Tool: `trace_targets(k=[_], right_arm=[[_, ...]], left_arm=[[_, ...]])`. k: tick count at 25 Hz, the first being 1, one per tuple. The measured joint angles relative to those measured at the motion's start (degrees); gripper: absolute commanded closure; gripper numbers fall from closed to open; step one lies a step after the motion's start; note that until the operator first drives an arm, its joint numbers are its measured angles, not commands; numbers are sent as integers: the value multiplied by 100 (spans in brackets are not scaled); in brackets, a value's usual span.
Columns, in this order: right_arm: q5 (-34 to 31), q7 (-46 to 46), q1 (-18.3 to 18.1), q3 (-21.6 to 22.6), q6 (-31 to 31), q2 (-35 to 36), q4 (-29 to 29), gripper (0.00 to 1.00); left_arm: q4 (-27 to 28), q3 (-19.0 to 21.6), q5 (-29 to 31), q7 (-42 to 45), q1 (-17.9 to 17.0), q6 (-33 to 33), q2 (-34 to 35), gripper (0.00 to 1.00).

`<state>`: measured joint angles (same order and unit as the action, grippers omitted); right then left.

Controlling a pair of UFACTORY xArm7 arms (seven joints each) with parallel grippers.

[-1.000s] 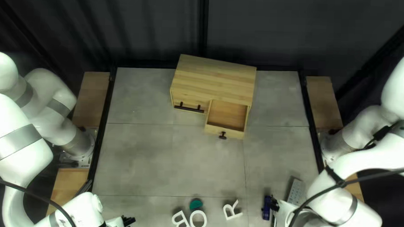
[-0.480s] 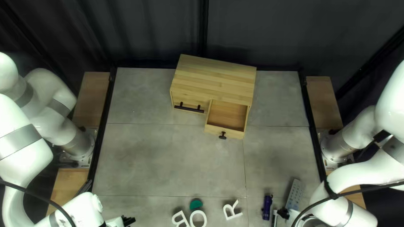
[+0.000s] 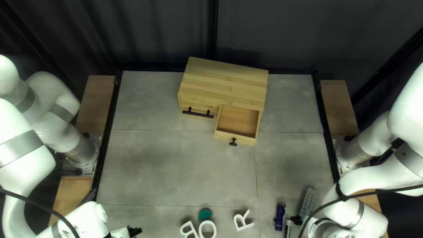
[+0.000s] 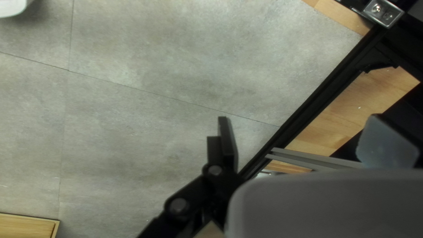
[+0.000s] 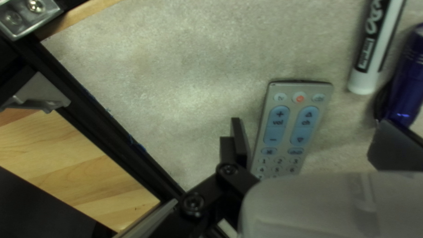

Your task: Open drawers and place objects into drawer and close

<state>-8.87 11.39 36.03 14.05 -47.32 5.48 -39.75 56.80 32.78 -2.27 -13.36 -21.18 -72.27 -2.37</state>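
One drawer (image 3: pixel 238 121) open, remote (image 3: pixel 309 202) outside it

In the top left view, I see the cabinet (image 3: pixel 224 82) at the tabletop's (image 3: pixel 177 164) far side, its right-hand drawer pulled out and the long-handled one (image 3: pixel 196 113) shut. Near me lie white letters B (image 3: pixel 194 230), O (image 3: pixel 200 230) and R (image 3: pixel 246 226), a green piece (image 3: pixel 205 213) by the O. To their right are a blue cylinder (image 3: pixel 280 217), marker (image 3: pixel 286 233) and the remote. The left hand (image 3: pixel 134 234) and right hand (image 3: pixel 293 233) are both low over the near side

In the left wrist view, the left hand is released, fingers apart above the tabletop

In the right wrist view, the right hand is released too; the remote lies between its spread fingers, ungripped, with the marker and cylinder beyond
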Motion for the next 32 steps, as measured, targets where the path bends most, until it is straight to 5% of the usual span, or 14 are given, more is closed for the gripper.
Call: trace_targets(k=[20,22,23,25,32], right_arm=[[149,616,-142,-42,602,156,220,7],[161,613,-152,-51,594,158,218,18],[164,606,-155,-55,586,158,217,36],[166,591,-160,-62,574,156,214,87],[150,477,-156,-75,561,145,228,96]], left_arm=[[0,0,0,0,0,0,0,0],[0,0,0,0,0,0,0,0],[0,0,0,0,0,0,0,0],[0,0,0,0,0,0,0,0],[0,0,0,0,0,0,0,0]])
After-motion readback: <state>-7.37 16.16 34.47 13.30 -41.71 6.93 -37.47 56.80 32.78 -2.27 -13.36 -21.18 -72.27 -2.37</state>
